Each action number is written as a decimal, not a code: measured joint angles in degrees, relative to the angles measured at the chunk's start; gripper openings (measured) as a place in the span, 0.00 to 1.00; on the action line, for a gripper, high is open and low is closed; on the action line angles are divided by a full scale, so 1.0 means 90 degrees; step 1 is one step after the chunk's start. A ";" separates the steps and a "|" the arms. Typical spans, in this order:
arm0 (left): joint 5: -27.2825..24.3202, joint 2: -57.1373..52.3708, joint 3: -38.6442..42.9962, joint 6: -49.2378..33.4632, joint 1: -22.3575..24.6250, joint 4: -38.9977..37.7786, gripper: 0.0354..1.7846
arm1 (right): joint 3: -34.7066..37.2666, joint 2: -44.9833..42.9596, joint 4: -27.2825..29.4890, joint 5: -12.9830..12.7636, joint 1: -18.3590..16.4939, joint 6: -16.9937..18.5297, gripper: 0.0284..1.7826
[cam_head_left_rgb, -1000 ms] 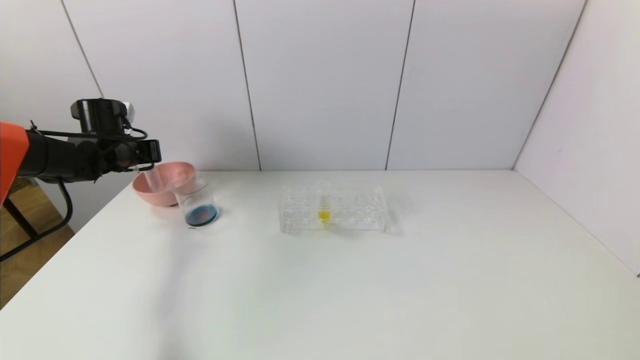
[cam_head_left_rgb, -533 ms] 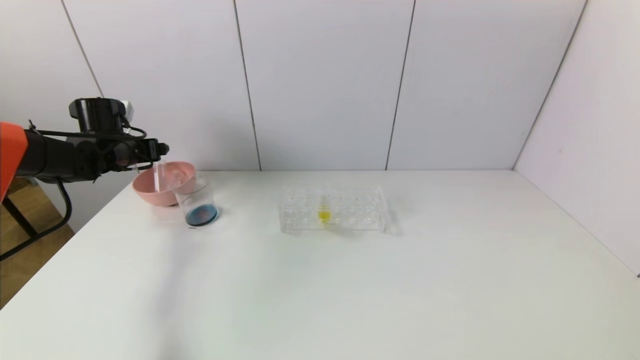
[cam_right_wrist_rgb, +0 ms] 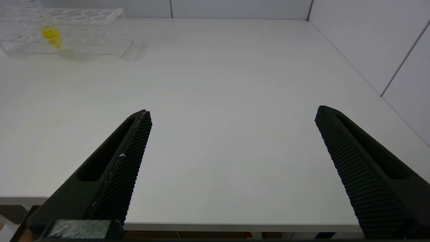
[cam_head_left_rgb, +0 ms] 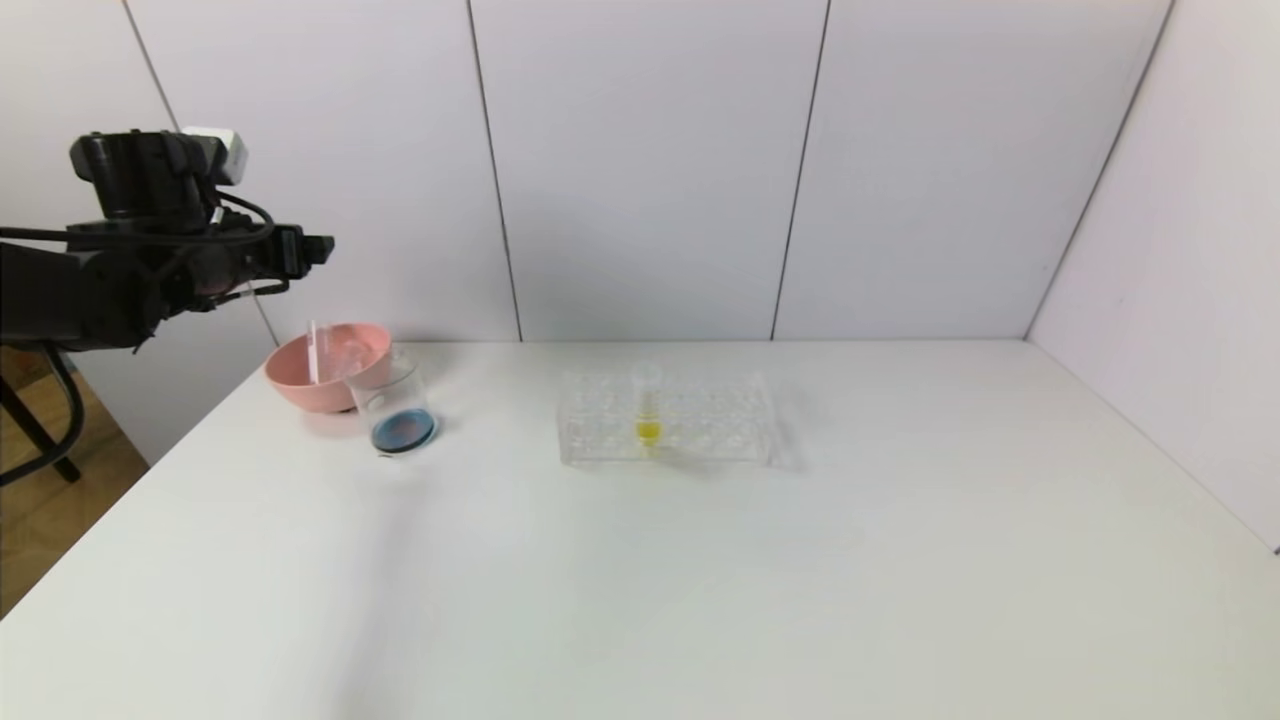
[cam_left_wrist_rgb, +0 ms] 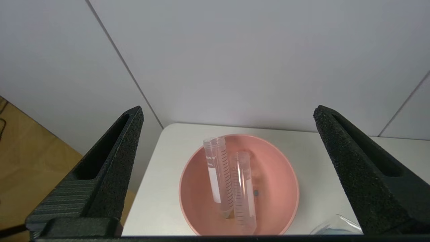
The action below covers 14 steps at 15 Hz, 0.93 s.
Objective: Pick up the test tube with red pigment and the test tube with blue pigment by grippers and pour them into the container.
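Observation:
Two slim clear test tubes point(cam_left_wrist_rgb: 218, 174) point(cam_left_wrist_rgb: 243, 191) lean in the pink bowl point(cam_left_wrist_rgb: 282, 174). No red or blue pigment shows in them, so I cannot tell which is which. One tube point(cam_head_left_rgb: 314, 352) sticks up from the bowl point(cam_head_left_rgb: 300, 385) in the head view. The container point(cam_head_left_rgb: 398, 410), a clear beaker with dark blue liquid at its bottom, stands against the bowl's right side. My left gripper point(cam_head_left_rgb: 322, 245) point(cam_left_wrist_rgb: 228, 112) hangs open well above the bowl, holding nothing. My right gripper point(cam_right_wrist_rgb: 233, 112) is open over the table's near edge.
A clear tube rack point(cam_head_left_rgb: 665, 420) holding one tube of yellow liquid point(cam_head_left_rgb: 648, 428) stands mid-table, also seen as the rack point(cam_right_wrist_rgb: 67, 32) in the right wrist view. Wall panels rise close behind the bowl. The table's left edge point(cam_head_left_rgb: 150, 470) drops to a wooden floor.
My left gripper has opened and let its tube drop into the pink bowl. The gripper then rose and drew back to the left.

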 joint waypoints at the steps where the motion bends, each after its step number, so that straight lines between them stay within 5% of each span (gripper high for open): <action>1: -0.0051 -0.0255 0.0080 0.0141 -0.0077 -0.0015 0.99 | 0.0000 0.0000 0.0000 0.0000 0.0000 0.0000 1.00; 7: -0.0841 -0.2185 0.1113 0.0509 -0.0349 0.0022 0.99 | 0.0000 0.0000 0.0000 0.0000 0.0000 0.0000 1.00; 14: -0.2014 -0.5749 0.3416 0.0493 -0.0367 0.0718 0.99 | 0.0000 0.0000 0.0000 0.0000 0.0000 0.0000 1.00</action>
